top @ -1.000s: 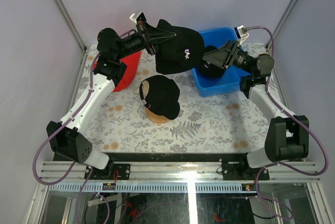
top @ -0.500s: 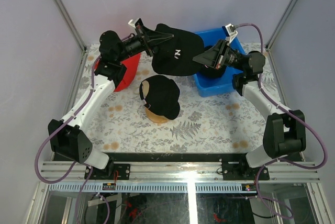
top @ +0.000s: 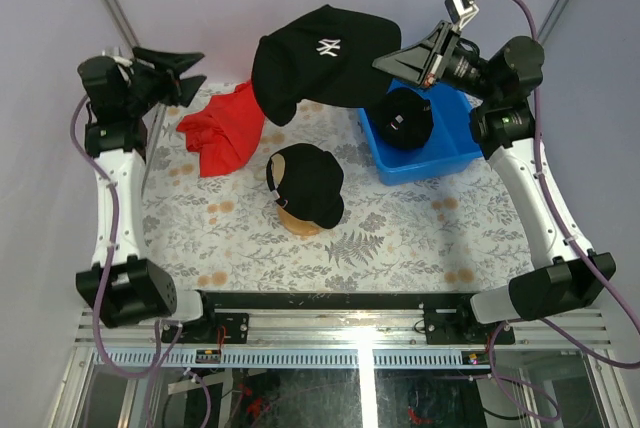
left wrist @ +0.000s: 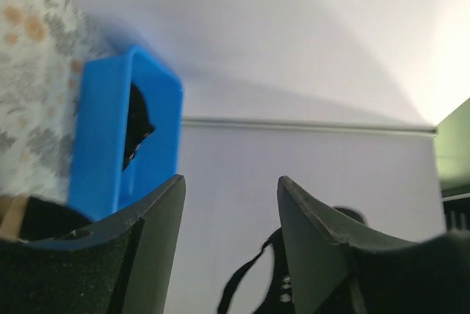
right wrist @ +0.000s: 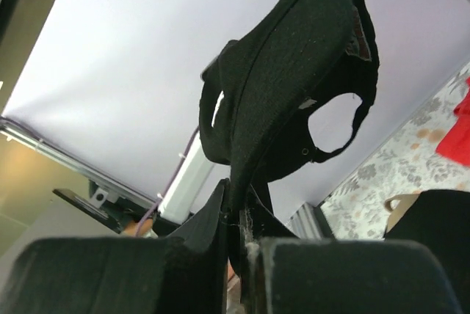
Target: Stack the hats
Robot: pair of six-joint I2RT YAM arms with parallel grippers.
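The blue bin (top: 436,169) at the far right holds one black cap (top: 402,118). Over the bin's left edge the right arm reaches high, and the right gripper (top: 385,64) is pinched tight on the rim of a logo cap (top: 318,60), which hangs in the air. The left gripper (top: 188,70) is lifted at the far left corner, jaws apart and holding nothing, near the red cloth (top: 225,133). A third cap (top: 305,183) sits on the wooden stand (top: 300,224) in the middle of the table.

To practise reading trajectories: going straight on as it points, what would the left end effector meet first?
Probably the black cap held by the right end effector, though height and depth are unclear.
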